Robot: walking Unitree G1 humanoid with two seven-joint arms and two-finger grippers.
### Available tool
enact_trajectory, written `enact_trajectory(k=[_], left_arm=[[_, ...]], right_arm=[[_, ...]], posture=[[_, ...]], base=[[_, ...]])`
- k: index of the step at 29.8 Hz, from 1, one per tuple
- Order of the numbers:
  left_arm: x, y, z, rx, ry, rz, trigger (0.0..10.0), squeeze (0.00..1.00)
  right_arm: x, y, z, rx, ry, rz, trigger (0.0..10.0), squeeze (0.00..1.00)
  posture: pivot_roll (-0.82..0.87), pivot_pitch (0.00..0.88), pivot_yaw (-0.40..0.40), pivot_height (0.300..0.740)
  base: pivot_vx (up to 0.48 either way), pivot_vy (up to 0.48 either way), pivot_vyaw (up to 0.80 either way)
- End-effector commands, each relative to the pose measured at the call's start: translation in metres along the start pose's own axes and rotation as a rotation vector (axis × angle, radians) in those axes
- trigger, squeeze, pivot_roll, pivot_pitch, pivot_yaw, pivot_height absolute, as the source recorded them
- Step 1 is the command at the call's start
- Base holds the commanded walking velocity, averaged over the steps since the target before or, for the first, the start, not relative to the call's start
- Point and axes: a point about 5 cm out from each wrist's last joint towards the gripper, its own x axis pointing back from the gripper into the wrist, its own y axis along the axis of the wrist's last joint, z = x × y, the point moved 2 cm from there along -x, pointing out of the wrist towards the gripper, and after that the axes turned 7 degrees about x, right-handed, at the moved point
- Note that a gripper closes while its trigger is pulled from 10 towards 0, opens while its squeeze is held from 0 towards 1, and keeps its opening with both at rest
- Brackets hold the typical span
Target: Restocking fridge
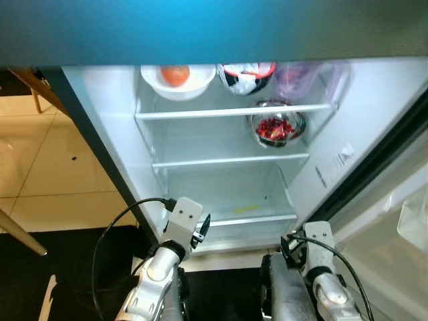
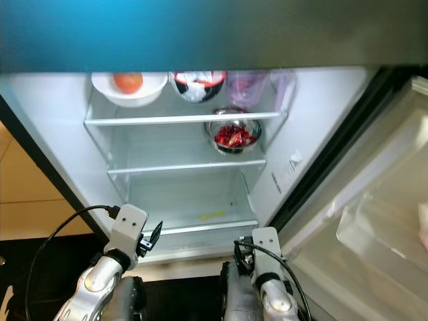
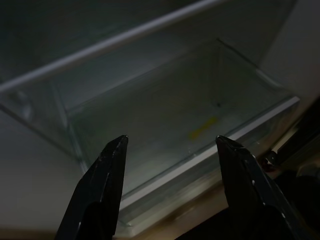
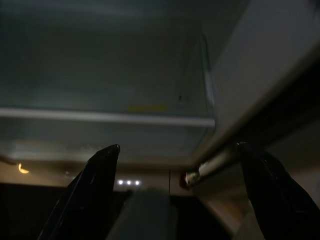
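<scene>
Both empty and spread: left gripper (image 3: pixel 170 142), right gripper (image 4: pixel 177 150), low centre of frame. Risk: clipping steel bowl (image 1: pixel 278 127) or shelf edge (image 1: pixel 234 112) upper centre when reaching in.

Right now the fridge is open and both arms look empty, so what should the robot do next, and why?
Probably turn away to fetch something to stock. The left tool and right tool are both open and hold nothing, low before the clear drawer. The fridge has room: the shelf beside the bowl of red food is bare.
</scene>
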Motion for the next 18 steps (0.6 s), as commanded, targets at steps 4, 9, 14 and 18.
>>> enact_trajectory(k=[4,9,14,18], left_arm=[[0.0022,-0.0079,-0.0001,-0.017,-0.005,0.02,10.0,0.0],[0.0015,-0.0074,0.0,-0.02,-0.008,0.017,10.0,0.0],[-0.0008,-0.0063,0.0002,-0.025,-0.015,0.012,10.0,0.0],[-0.0019,-0.0057,0.0006,-0.028,-0.018,0.008,10.0,0.0]], right_arm=[[0.0017,-0.0064,0.0005,-0.014,-0.01,0.007,10.0,0.0],[0.0036,-0.0108,-0.0002,-0.015,-0.017,0.017,10.0,0.0],[0.0043,-0.0131,0.0,-0.017,-0.022,0.022,10.0,0.0],[0.0036,-0.0132,0.0,-0.018,-0.025,0.02,10.0,0.0]], posture=[[-0.03,0.126,-0.069,0.705],[-0.04,0.127,-0.062,0.73],[-0.04,0.126,-0.056,0.74],[-0.04,0.125,-0.054,0.74]], base=[[0.0,0.0,0.0],[0.0,0.0,0.0],[0.0,0.0,0.0],[0.0,0.0,0.0]])
